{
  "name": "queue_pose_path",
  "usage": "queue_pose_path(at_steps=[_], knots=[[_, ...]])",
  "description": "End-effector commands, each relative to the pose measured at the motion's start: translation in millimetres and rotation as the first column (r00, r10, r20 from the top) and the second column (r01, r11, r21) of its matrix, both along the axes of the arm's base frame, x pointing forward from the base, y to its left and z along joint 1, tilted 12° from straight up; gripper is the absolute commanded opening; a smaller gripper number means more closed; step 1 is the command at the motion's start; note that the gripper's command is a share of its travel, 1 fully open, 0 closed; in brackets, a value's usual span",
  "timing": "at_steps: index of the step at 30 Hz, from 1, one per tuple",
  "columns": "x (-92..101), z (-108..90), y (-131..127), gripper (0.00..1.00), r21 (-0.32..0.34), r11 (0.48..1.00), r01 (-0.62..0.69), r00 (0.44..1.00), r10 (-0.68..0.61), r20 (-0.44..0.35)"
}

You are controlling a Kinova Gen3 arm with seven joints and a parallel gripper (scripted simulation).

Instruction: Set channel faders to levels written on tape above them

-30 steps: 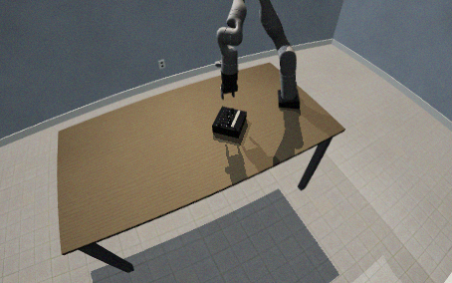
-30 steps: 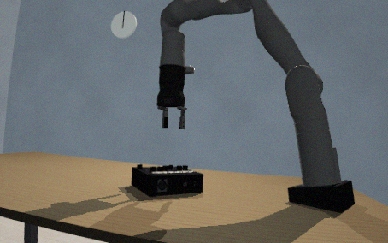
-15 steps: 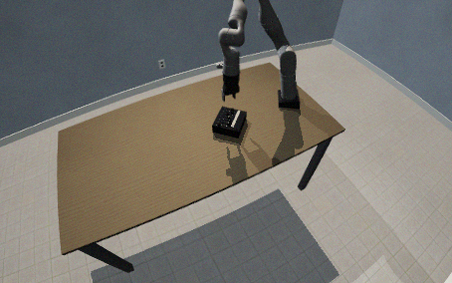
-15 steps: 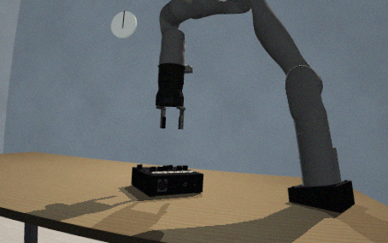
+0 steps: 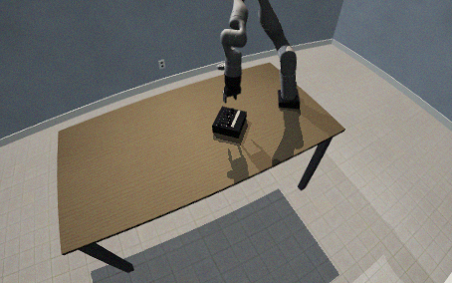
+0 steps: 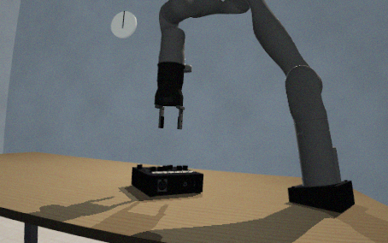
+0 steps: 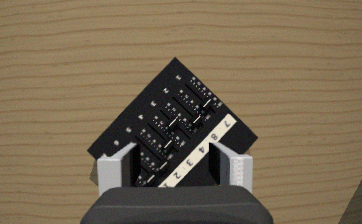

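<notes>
The lighting desk (image 5: 231,124) (image 6: 167,180) (image 7: 132,125) is a small black box standing on its feet on the wooden table (image 5: 124,164) (image 6: 43,171) (image 7: 57,75). In the wrist view it lies turned at a slant, with several faders (image 7: 172,124) in a row and a white tape (image 7: 213,136) of digits along one edge. The tape's near end is hidden behind my gripper body. My gripper (image 5: 231,96) (image 6: 169,124) (image 7: 174,157) is open and empty. It points straight down and hangs well above the desk.
The arm's black base (image 5: 289,103) (image 6: 320,195) stands on the table to the right of the desk, near the table's far right edge. A round wall clock (image 6: 123,24) hangs behind.
</notes>
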State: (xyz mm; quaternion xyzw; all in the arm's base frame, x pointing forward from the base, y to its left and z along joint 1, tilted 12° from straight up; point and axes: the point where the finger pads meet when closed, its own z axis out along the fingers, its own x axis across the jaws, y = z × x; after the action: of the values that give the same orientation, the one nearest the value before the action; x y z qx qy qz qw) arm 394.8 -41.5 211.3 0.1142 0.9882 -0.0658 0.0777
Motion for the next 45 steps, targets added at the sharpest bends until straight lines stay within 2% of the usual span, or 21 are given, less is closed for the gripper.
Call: queue_pose_path(at_steps=[1, 33, 45], knots=[[0.8, 0.0, 3.2, 1.0, -0.001, 1.0, -0.013, 1.0, 0.013, 0.001], [1.1, -0.8, 4.4, 1.0, 0.0, 1.0, -0.002, 1.0, 0.002, 0.004], [0.0, -4.4, 1.1, 1.0, 0.01, 0.994, 0.108, 0.994, -0.108, 0.023]])
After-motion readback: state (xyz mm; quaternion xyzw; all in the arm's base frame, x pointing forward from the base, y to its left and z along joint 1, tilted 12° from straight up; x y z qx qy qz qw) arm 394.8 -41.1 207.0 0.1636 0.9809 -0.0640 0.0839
